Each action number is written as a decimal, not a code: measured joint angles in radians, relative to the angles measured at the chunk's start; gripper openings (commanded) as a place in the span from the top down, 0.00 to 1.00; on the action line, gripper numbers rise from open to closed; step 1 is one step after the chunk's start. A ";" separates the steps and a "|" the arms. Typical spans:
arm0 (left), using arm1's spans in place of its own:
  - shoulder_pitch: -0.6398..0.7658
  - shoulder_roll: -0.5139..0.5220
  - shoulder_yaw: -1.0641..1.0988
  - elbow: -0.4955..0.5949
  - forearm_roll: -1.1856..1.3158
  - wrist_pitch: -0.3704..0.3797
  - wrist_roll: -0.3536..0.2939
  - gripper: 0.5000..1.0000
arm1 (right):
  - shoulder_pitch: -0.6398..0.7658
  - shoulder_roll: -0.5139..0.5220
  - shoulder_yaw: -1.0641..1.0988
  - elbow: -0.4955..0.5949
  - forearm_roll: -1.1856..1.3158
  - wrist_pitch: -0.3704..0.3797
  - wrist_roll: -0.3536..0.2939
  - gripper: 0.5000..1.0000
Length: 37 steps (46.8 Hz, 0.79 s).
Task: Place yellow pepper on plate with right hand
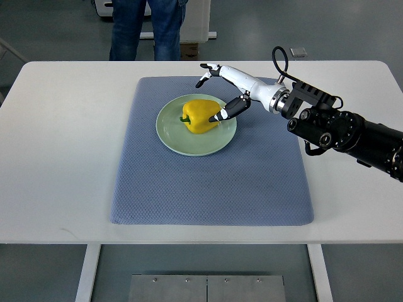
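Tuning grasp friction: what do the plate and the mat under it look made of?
Plate: likely glazed ceramic or melamine, pale green, smooth with slight sheen. Mat: looks like woven or knitted fabric, blue-grey, matte, with a fine dimpled texture.

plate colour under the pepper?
Pale green plate, seen in the top view, on the blue-grey mat. The yellow pepper sits on it.
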State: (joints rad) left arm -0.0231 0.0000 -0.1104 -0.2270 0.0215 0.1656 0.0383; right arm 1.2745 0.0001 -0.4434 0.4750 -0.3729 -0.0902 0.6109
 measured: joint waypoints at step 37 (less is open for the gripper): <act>0.000 0.000 0.000 0.000 0.000 0.000 0.000 0.00 | -0.210 -0.041 0.747 -0.050 0.202 0.016 0.000 0.00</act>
State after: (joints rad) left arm -0.0233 0.0000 -0.1105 -0.2270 0.0215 0.1656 0.0382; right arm 1.0643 -0.0412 0.3036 0.4254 -0.1706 -0.0739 0.6109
